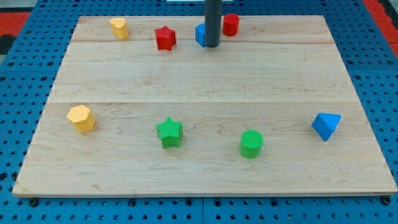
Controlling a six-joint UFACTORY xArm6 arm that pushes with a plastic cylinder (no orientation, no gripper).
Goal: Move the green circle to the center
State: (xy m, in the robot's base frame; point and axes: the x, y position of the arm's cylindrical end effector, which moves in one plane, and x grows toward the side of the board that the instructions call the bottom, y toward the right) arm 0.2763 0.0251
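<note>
My tip (212, 45) sits at the tabletop's (205, 81) top edge, holding nothing, against a blue block (200, 35); green circle (251, 144) waits near the bottom edge.

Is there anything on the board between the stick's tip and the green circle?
No. In the camera view, my tip is near the view's top, the green circle near the bottom, and only bare wooden board lies between them.
</note>
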